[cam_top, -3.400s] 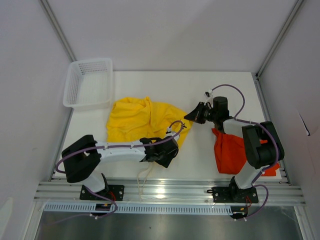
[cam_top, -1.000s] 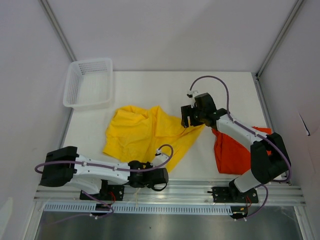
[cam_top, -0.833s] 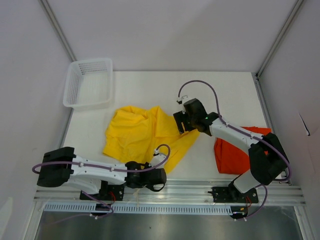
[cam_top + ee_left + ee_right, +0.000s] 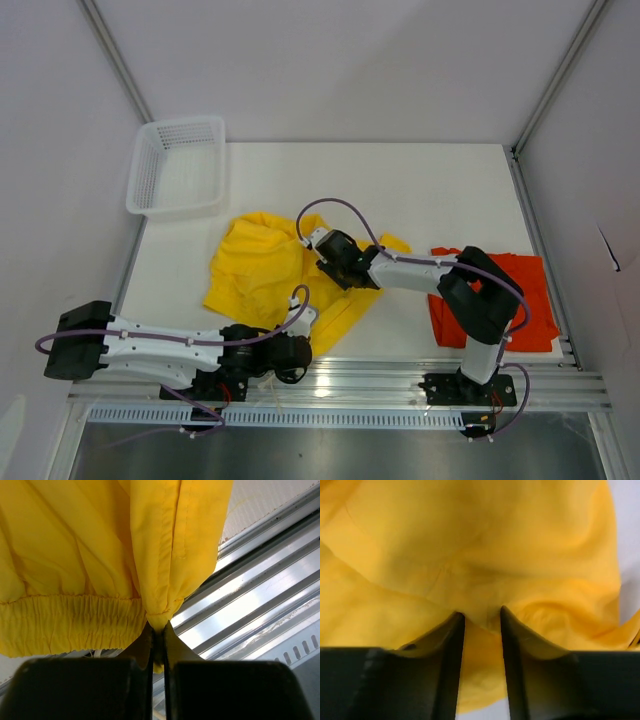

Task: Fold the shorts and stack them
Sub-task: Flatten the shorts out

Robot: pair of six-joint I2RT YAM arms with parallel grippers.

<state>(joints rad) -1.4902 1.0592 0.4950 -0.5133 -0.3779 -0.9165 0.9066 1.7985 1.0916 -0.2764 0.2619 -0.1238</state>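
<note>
The yellow shorts lie rumpled left of the table's middle, one corner pulled toward the near edge. My left gripper is shut on that corner; in the left wrist view its tips pinch a bunched fold at the end of the elastic waistband. My right gripper presses down on the shorts' right part. In the right wrist view its jaws stand partly apart with yellow cloth bulging between them. The orange-red shorts lie flat at the right, under the right arm's base link.
A white mesh basket stands at the back left corner. The aluminium rail runs along the near edge, right under my left gripper, seen also in the left wrist view as the rail. White walls close in the table.
My right arm swung left from beside the orange-red shorts onto the yellow shorts, and its jaws opened a little. My left gripper pulled the yellow corner a little farther toward the near rail.
</note>
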